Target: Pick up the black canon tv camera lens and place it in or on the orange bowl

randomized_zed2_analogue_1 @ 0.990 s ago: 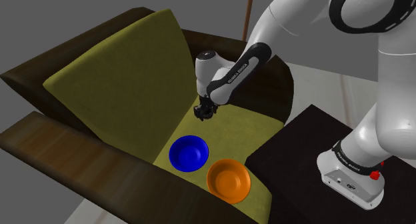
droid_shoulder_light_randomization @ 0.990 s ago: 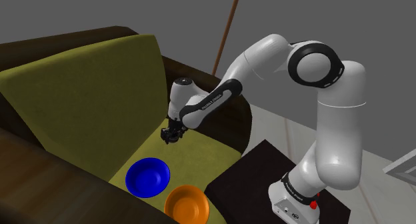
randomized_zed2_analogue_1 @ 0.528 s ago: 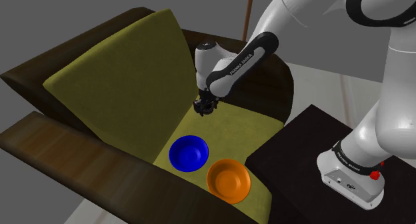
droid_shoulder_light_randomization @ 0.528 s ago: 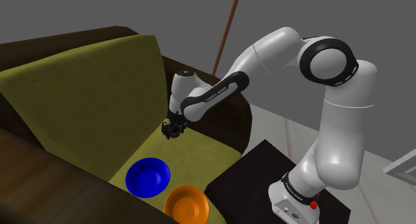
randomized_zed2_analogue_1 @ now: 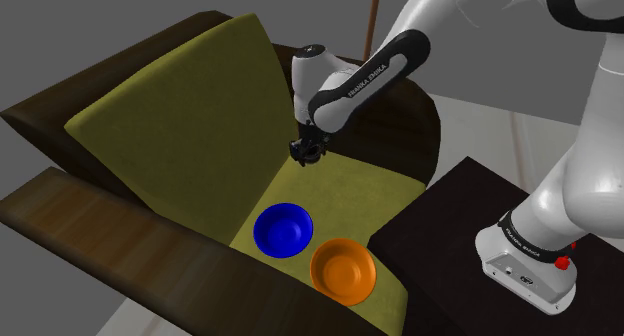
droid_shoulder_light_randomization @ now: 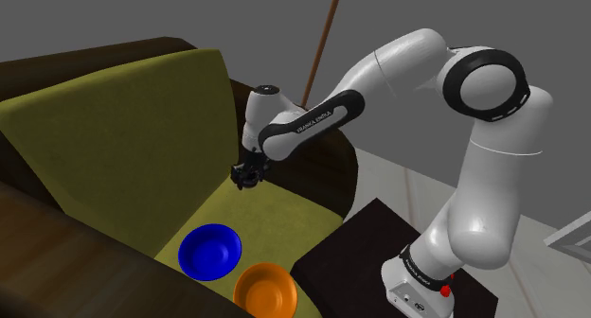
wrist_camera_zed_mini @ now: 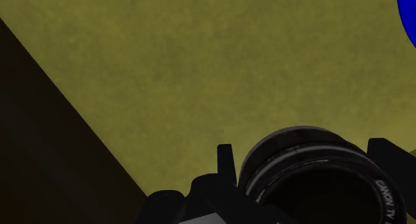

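The black camera lens (wrist_camera_zed_mini: 313, 183), a ribbed barrel with white lettering on its rim, sits clasped between my two black fingers. My gripper (droid_shoulder_light_randomization: 246, 177) is shut on it and hangs a little above the olive seat cushion (droid_shoulder_light_randomization: 284, 212), close to the backrest. From the second exterior view the gripper (randomized_zed2_analogue_1: 305, 152) is up and behind the bowls. The orange bowl (droid_shoulder_light_randomization: 265, 290) rests at the cushion's front edge, with nothing in it (randomized_zed2_analogue_1: 343, 268).
A blue bowl (droid_shoulder_light_randomization: 210, 251) lies on the seat between the gripper and the orange bowl. Dark brown armrests (randomized_zed2_analogue_1: 90, 224) flank the cushion. My stand sits on a dark box (randomized_zed2_analogue_1: 450, 254) beside the sofa. A thin brown pole (droid_shoulder_light_randomization: 322, 42) rises behind.
The gripper has risen off the seat with the lens held in it. The bowls have not moved.
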